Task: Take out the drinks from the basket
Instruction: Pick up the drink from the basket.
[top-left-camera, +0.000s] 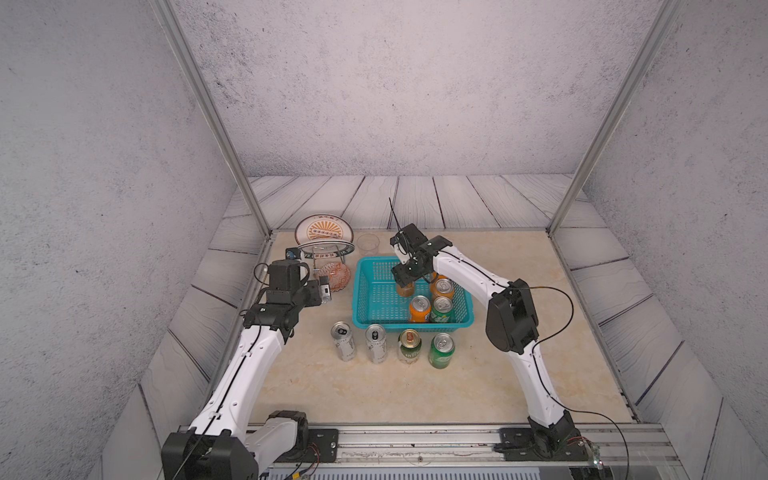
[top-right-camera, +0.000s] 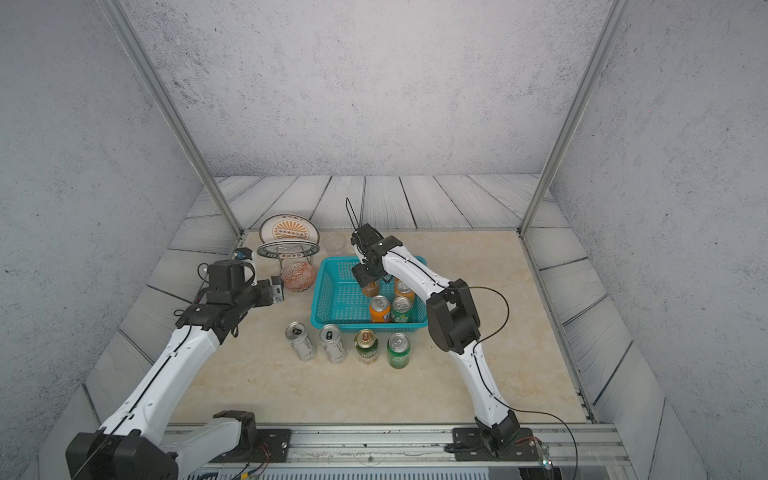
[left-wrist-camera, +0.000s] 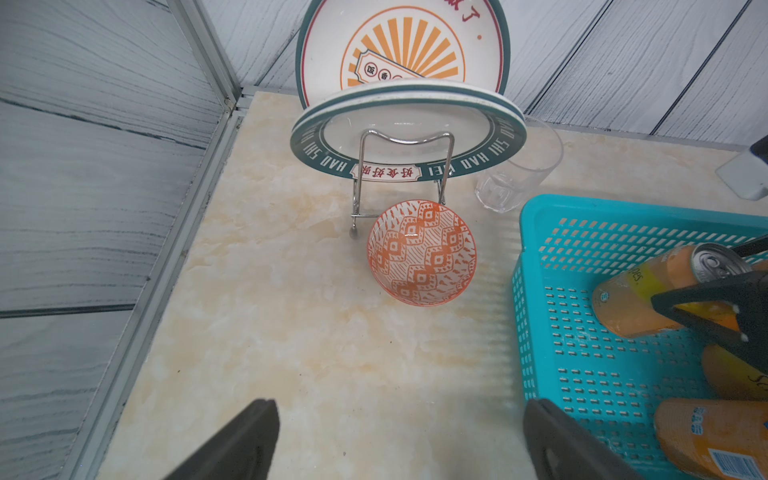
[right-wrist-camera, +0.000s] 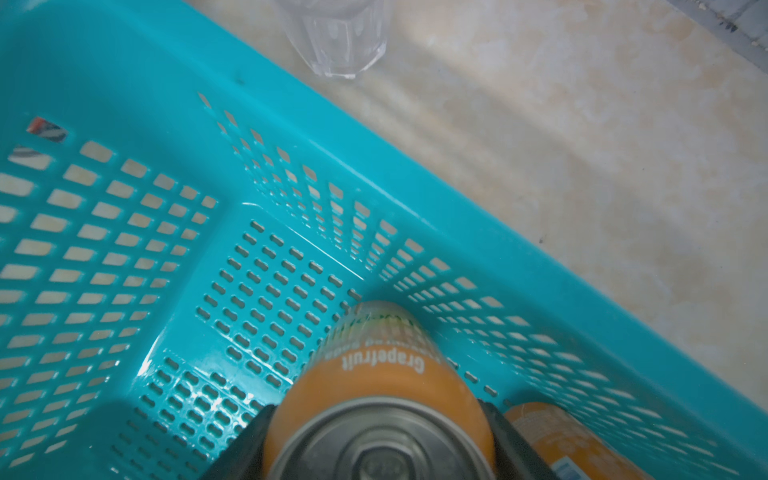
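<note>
1. Fingers (right-wrist-camera: 243, 449) of the right end effector (right-wrist-camera: 378, 434) squeeze an orange can (right-wrist-camera: 374, 370) inside the basket (top-left-camera: 411, 325).
2. Three more cans (top-left-camera: 419, 309) stand beside it there.
3. Four cans (top-left-camera: 376, 343) stand outside on the counter (top-left-camera: 374, 395).
4. Left end effector (left-wrist-camera: 401, 415) is wide open, empty.

Teal perforated basket (top-left-camera: 382, 325), orange cans (top-left-camera: 419, 309), green cans (top-left-camera: 441, 351), silver-white cans (top-left-camera: 343, 341), orange diamond-patterned bowl (left-wrist-camera: 422, 252), orange-sunburst plate (left-wrist-camera: 403, 45)

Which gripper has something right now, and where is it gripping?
Right gripper holds an orange can by its upper sides, inside the basket. Left gripper is open, empty.
</note>
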